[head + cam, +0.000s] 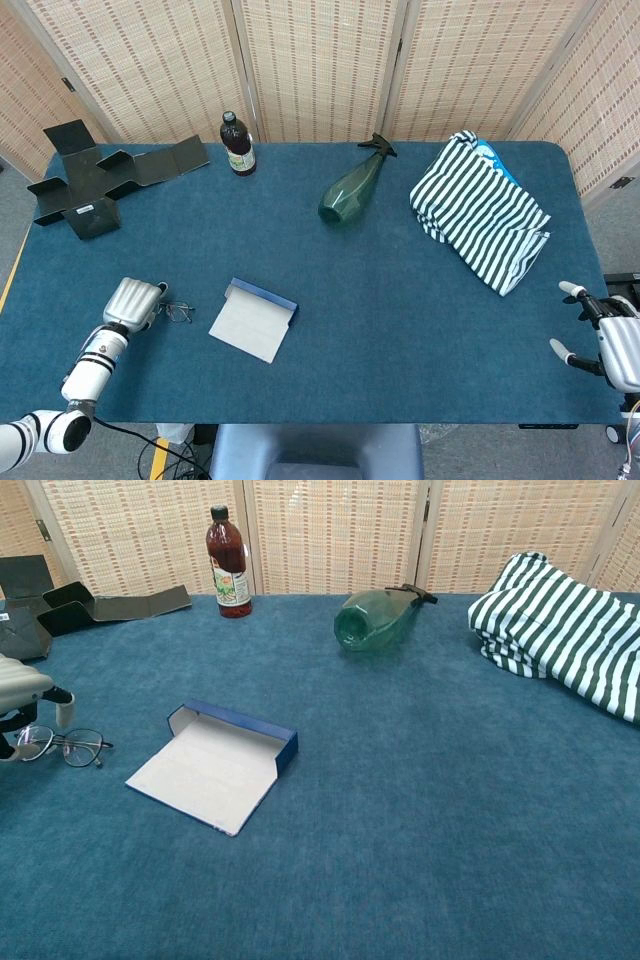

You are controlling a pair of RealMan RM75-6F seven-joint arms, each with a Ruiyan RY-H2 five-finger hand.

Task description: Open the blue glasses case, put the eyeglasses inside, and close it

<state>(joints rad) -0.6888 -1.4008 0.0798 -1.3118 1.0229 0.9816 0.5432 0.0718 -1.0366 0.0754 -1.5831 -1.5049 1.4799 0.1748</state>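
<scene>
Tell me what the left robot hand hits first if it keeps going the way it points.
Likely the eyeglasses, lying just ahead of the left robot hand; the open glasses case is beyond. Height above them is unclear.

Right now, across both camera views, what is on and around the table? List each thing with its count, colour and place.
glasses case: 1, blue, pale lining, lying open, front left
eyeglasses: 1, thin dark frame, left of the case
bottle: 1, dark red, upright, back left
spray bottle: 1, green, on its side, back centre
striped cloth: 1, green and white, back right
folded black cardboard: 1, back left corner
table: 1, blue cover
left robot hand: 1, silver, over the eyeglasses' left end
right robot hand: 1, at the right edge, fingers apart
</scene>
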